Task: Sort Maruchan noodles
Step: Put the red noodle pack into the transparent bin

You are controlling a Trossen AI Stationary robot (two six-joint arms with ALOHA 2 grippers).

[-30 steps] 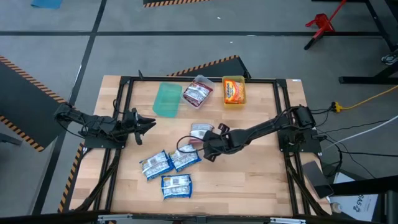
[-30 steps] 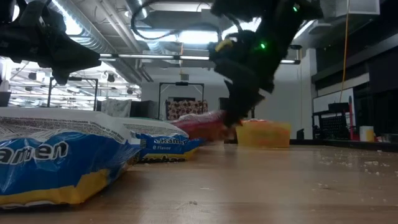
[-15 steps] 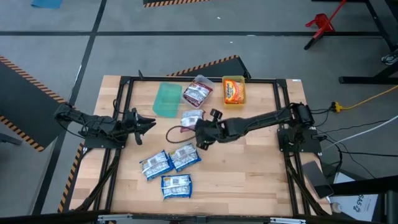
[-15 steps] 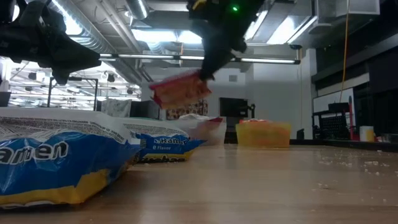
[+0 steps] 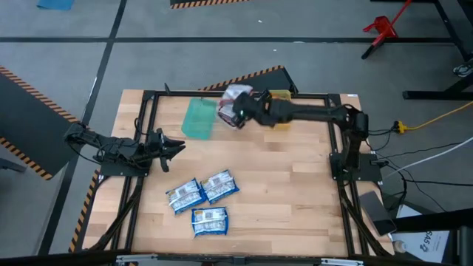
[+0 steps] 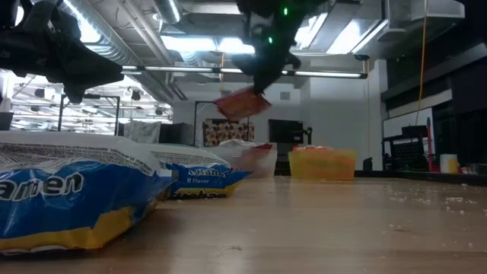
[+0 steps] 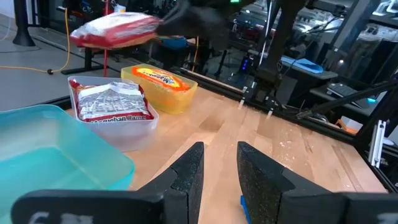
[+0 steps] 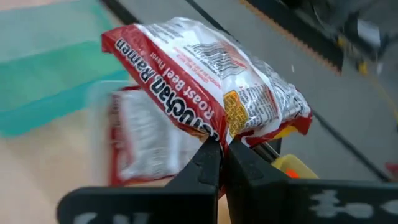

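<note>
My right gripper (image 8: 222, 155) is shut on a red Maruchan packet (image 8: 199, 81) and holds it in the air at the table's far middle, above a clear bin (image 7: 144, 127). In that bin lies another red packet (image 7: 112, 102). The held packet (image 6: 242, 104) also shows in the low view. Three blue packets (image 5: 185, 196), (image 5: 219, 185), (image 5: 210, 220) lie flat on the near left of the table. My left gripper (image 7: 217, 168) waits open at the left side, touching nothing. My right gripper pinches the red packet between its two fingers at one edge (image 8: 217, 134). The fingers slant downward toward the table's far left. The packet is lifted clear, sticks out past the fingertips (image 8: 208, 158) and sits tilted.
A green bin (image 5: 198, 118) stands left of the clear bin. On its right is a yellow bin (image 7: 160, 87) holding an orange packet, partly under my right arm. Bare wood (image 5: 288, 185) spreads over the middle and right. A black frame (image 5: 148, 96) rims the table.
My right gripper has risen from the middle of the table and swung toward the far edge, staying shut. The red packet has come off the table with it and now hangs clear above the clear bin.
</note>
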